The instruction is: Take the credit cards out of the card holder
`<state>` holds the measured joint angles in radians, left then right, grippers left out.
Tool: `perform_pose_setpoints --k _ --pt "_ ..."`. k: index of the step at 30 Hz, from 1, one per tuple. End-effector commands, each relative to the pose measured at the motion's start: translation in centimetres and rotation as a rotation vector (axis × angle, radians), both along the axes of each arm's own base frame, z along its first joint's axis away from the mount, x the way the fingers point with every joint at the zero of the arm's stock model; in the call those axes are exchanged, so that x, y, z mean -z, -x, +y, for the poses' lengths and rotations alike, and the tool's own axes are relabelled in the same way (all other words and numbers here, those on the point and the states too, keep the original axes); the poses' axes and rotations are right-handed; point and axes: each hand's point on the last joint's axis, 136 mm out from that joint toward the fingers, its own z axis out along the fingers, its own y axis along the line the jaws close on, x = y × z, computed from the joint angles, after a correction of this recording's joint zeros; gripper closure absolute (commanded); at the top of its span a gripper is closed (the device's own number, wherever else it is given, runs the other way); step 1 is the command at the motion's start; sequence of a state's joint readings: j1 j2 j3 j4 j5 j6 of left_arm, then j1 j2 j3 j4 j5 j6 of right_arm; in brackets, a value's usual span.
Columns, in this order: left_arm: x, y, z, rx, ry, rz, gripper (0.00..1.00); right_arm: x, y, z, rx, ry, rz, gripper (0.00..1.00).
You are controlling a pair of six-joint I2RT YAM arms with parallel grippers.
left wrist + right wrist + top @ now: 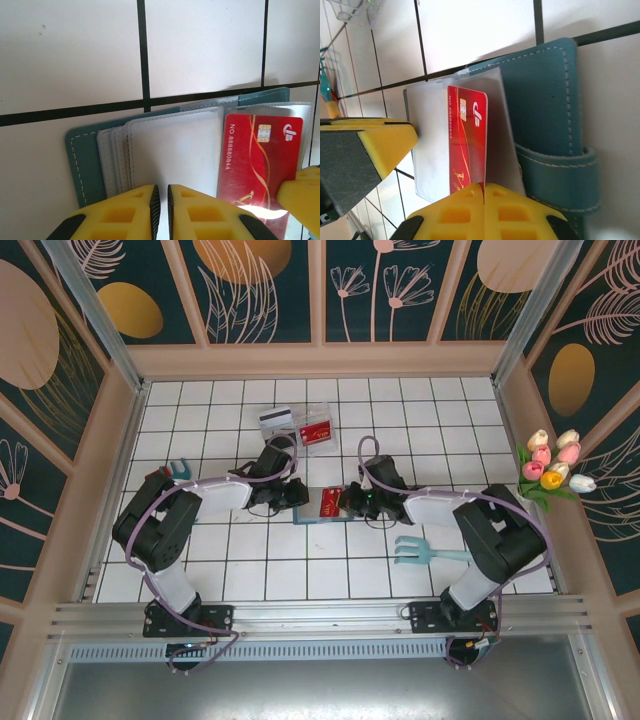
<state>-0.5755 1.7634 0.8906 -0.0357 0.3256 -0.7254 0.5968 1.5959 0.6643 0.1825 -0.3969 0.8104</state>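
The teal card holder (306,512) (82,160) (545,100) lies open at mid-table with its clear sleeves (175,150) fanned out. A red credit card (327,502) (260,160) (467,140) sticks out of a sleeve. My right gripper (350,502) (484,185) is shut on this card's near edge, and one of its yellow fingers (302,192) shows beside the card. My left gripper (290,495) (161,187) has its jaws almost together over the near edge of the top clear sleeve. I cannot tell whether it pinches that sleeve.
A clear tray (316,430) holding a red card and a white-grey card with a black stripe (275,420) lie behind the holder. A light teal fork toy (425,552) lies at the front right. Tulips (555,470) stand at the right wall.
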Motion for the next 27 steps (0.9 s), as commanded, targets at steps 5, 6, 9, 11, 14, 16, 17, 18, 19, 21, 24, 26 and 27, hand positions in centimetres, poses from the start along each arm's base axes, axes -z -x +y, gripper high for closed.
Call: perform_pose_setpoints --k 5,6,9,11,14,16,17,18,19,21,24,26,27 --pt "-0.1 -0.5 0.9 -0.012 -0.081 0.025 0.78 -4.4 -0.7 0.3 0.04 -0.15 -0.146 1.0" --pt "-0.4 -0.5 0.8 -0.013 -0.075 0.02 0.77 -5.2 -0.8 0.4 0.037 -0.172 -0.168 1.0" --pt "-3.8 -2.3 -0.4 -0.025 -0.013 -0.051 0.74 -7.1 -0.8 0.6 0.028 -0.219 -0.212 1.0" --pt "-6.0 -2.9 -0.8 -0.037 0.025 -0.094 0.69 -8.2 -0.7 0.6 0.022 -0.248 -0.238 1.0" --pt "-9.0 -3.5 -0.9 -0.072 0.073 -0.157 0.58 -9.7 -0.4 0.5 0.016 -0.3 -0.275 1.0" --pt "-10.4 -3.5 -0.8 -0.094 0.11 -0.177 0.48 -10.6 -0.4 0.2 0.017 -0.333 -0.295 1.0" --pt "-11.0 -3.4 -0.8 -0.102 0.132 -0.183 0.45 -11.1 -0.4 0.0 0.016 -0.349 -0.304 1.0" --pt "-11.7 -3.2 -0.9 -0.109 0.165 -0.192 0.39 -11.6 -0.3 0.1 0.014 -0.366 -0.314 1.0" --pt "-12.8 -3.1 -1.2 -0.108 0.208 -0.207 0.34 -12.2 -0.3 0.1 0.012 -0.385 -0.329 1.0" --pt "-12.7 -2.2 -1.2 -0.108 0.254 -0.186 0.29 -13.4 -1.1 -0.5 0.029 -0.422 -0.353 1.0" --pt "-14.5 -1.5 -1.7 -0.086 0.365 -0.191 0.26 -15.2 -1.5 -0.7 0.034 -0.473 -0.38 1.0" --pt "-15.9 -1.0 -2.2 -0.063 0.435 -0.207 0.26 -16.2 -1.5 -0.7 0.036 -0.508 -0.392 1.0" --pt "-16.6 -0.7 -2.4 -0.05 0.468 -0.22 0.26 -16.9 -1.6 -0.7 0.04 -0.53 -0.399 1.0"
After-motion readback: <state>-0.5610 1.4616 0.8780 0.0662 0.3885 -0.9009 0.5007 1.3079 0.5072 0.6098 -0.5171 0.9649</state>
